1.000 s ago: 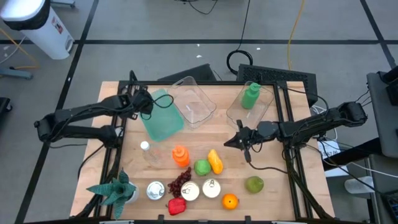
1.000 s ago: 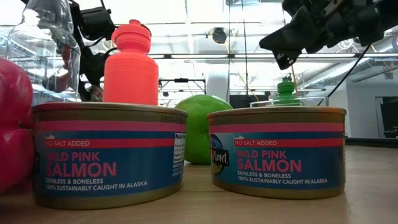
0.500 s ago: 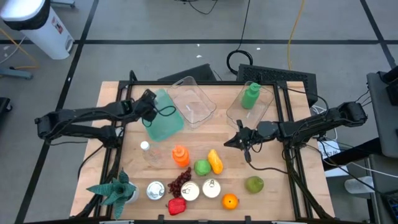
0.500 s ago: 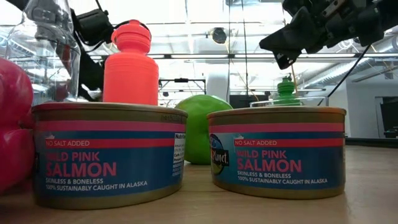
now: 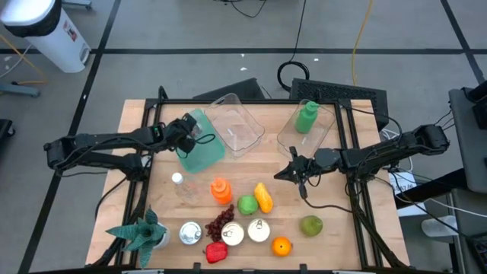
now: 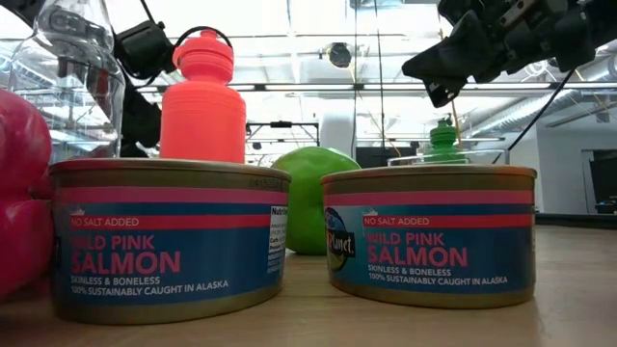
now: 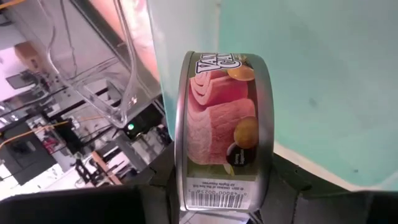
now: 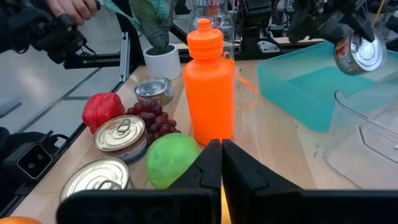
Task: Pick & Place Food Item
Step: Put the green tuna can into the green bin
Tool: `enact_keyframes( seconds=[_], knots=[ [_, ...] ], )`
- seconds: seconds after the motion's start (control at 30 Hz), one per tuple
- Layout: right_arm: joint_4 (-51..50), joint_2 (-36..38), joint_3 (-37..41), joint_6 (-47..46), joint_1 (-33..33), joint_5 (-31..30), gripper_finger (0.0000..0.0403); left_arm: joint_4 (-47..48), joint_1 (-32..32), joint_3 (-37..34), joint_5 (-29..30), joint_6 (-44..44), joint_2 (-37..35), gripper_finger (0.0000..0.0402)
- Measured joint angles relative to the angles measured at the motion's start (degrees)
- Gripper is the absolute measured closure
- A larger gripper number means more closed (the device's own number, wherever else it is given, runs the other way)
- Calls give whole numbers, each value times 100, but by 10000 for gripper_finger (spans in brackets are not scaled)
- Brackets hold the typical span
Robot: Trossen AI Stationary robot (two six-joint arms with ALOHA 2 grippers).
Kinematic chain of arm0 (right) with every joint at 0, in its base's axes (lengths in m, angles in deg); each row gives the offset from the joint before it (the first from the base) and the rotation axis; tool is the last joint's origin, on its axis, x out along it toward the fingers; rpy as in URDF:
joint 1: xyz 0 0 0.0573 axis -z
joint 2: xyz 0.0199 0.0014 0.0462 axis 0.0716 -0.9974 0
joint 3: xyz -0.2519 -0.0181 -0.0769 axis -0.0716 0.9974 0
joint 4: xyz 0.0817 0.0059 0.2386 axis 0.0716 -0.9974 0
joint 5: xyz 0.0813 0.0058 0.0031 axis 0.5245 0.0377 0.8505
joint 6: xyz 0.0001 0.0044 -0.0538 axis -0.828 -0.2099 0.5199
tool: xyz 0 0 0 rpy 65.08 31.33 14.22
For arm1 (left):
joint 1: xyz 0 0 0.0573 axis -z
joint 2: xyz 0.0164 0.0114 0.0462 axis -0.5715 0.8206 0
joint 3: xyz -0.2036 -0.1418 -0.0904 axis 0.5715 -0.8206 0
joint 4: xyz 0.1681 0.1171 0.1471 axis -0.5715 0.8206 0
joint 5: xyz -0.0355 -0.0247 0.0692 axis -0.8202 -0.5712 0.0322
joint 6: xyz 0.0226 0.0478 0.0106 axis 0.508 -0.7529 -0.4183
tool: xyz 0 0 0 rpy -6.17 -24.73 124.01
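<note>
Left gripper [image 7: 214, 186] — fingers clamped on a tin [image 7: 221, 134], gripped across its flat faces so the label shows between them. The tin hangs on edge directly over the teal bin [image 5: 202, 148], just ahead and below, most likely so that letting go drops it inside. Beyond that bin, one clear tub [image 5: 236, 125], touching it.

Right gripper [image 8: 221, 165] — fingers pressed together, nothing held, waiting above the board. Nearest in front: one green apple [image 8: 171, 158], one orange bottle [image 8: 210, 84]; then one bunch of grapes [image 8: 152, 118]; three tins on the board; one red pepper [image 8: 102, 111]; furthest, one potted plant [image 8: 163, 59]. Elsewhere a second clear tub [image 5: 308, 125] holds one green bottle [image 5: 307, 116].
</note>
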Motion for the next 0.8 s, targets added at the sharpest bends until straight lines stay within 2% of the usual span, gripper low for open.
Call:
enact_keyframes(
  seconds=[0.17, 0.47, 0.63, 0.8],
  knots=[
    [1, -2, 0, 2, 0, -2, 402, 34, -101, 0, -241, 170, 303, 244],
    [1, -2, 0, 16, 0, -1, 401, 51, -135, 0, -12, 257, 723, 240],
    [1, -2, 0, 17, 0, 0, 402, 71, -83, 0, 213, 385, 731, 206],
    [1, -2, 0, 17, 0, 0, 402, 68, -43, 0, 188, 500, 729, 168]
  ],
)
